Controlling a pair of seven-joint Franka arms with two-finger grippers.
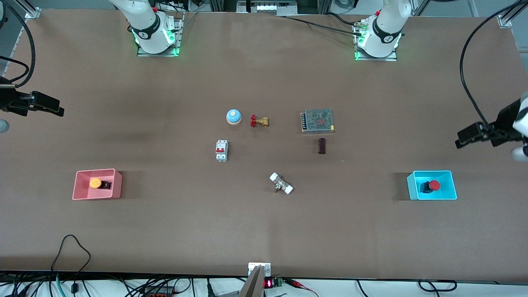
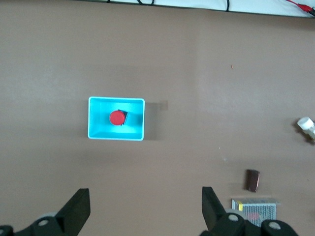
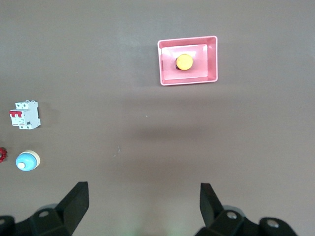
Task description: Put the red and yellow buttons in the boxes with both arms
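The yellow button (image 1: pixel 95 182) lies in the pink box (image 1: pixel 116 184) toward the right arm's end of the table; both show in the right wrist view, the button (image 3: pixel 184 62) in the box (image 3: pixel 212 59). The red button (image 1: pixel 433 185) lies in the cyan box (image 1: pixel 414 186) toward the left arm's end, and the left wrist view also shows the button (image 2: pixel 117 118) in the box (image 2: pixel 95 118). My right gripper (image 1: pixel 57 109) (image 3: pixel 144 191) is open and empty, high over bare table. My left gripper (image 1: pixel 463 138) (image 2: pixel 145 196) is open and empty, high over bare table.
Mid-table stand a blue-domed bell (image 1: pixel 233 116), a red-handled brass valve (image 1: pixel 259 121), a white circuit breaker (image 1: pixel 222 150), a metal mesh power supply (image 1: pixel 317 120), a dark cylinder (image 1: pixel 321 146) and a white-ended fitting (image 1: pixel 281 183).
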